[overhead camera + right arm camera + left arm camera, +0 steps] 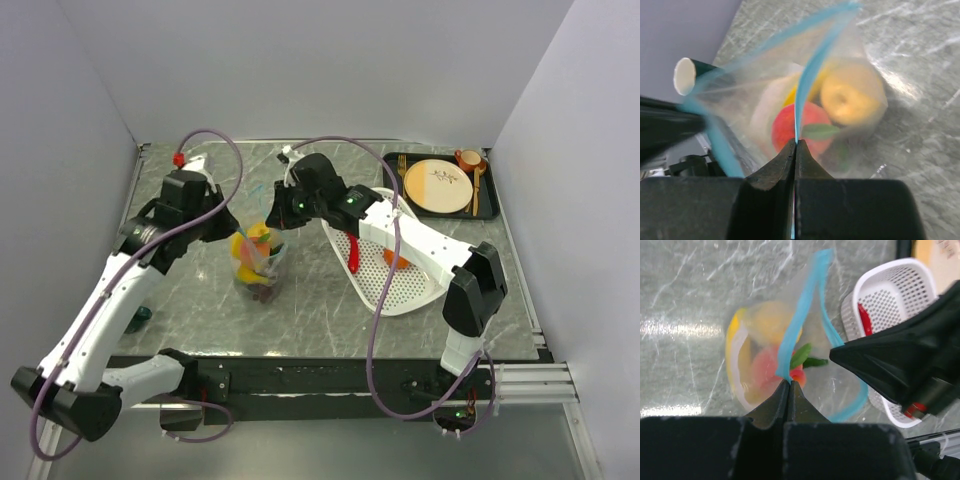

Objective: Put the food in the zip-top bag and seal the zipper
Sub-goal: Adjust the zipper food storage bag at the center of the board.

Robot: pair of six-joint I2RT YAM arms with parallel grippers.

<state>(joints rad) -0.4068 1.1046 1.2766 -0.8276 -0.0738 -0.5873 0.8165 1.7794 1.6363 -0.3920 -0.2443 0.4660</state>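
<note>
Bag is held up by its mouth at mid-counter, approx 9 o'clock of basket, w/ food inside. L hand and R hand are each clamped on zipper. Film is judged thin, floppy, slippery; best gripped at the stiffer zipper.

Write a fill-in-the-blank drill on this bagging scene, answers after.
The left claw and the right claw each pinch the blue ____ of the zip-top bag.
The red chili lies in the white ____.
The beige plate sits on a dark ____.
Answers: zipper; basket; tray.
</note>
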